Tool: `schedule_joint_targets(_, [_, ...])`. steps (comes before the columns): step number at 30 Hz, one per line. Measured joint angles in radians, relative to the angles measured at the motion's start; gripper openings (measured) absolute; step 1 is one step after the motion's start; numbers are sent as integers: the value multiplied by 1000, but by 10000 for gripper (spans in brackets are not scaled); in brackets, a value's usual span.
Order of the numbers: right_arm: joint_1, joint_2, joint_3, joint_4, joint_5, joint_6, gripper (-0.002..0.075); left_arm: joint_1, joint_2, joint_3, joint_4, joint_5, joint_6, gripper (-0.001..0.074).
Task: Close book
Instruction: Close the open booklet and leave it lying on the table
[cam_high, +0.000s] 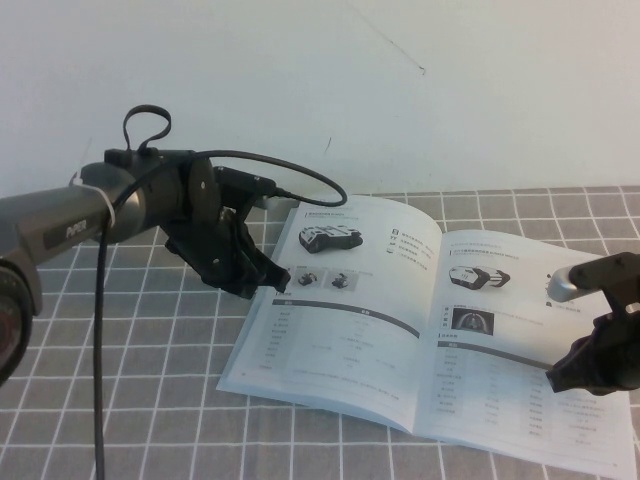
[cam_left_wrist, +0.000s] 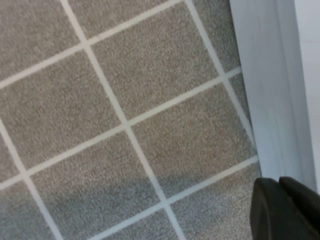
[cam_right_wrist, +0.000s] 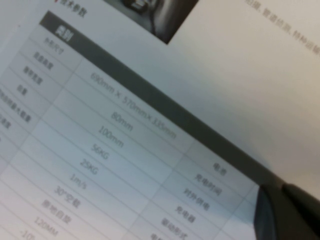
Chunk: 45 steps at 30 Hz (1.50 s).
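Note:
A white booklet (cam_high: 400, 320) lies open and flat on the checked cloth, with pictures and tables on both pages. My left gripper (cam_high: 278, 276) hovers at the outer edge of the booklet's left page, with its fingers together and nothing between them. The left wrist view shows its dark fingertips (cam_left_wrist: 280, 205) beside the white page edge (cam_left_wrist: 272, 100). My right gripper (cam_high: 553, 376) is low over the right page near its outer edge, also shut. In the right wrist view its tips (cam_right_wrist: 282, 207) sit just above the printed table (cam_right_wrist: 125, 135).
Grey cloth with a white grid (cam_high: 150, 380) covers the table. A white wall (cam_high: 420, 80) stands close behind the booklet. A black cable (cam_high: 290, 165) loops off the left arm above the booklet's top left corner.

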Motion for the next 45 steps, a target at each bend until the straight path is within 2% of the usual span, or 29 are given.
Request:
schedule_joint_targets(12, [0, 2, 0, 4, 6, -6, -3, -2, 40, -11, -24, 2, -20, -4])
schedule_joint_targets(17, [0, 2, 0, 4, 6, -12, -3, -30, 43, -13, -76, -5, 18, -4])
schedule_joint_targets(24, [0, 2, 0, 6, 7, -16, -3, -89, 52, -13, -275, -9, 153, -4])
schedule_joint_targets(32, [0, 2, 0, 9, 7, -17, -3, -100, 57, -24, -540, 56, 284, -4])
schedule_joint_targets(45, [0, -13, 2, 9, 13, -17, -3, -110, 59, -342, -856, 357, 399, -4])
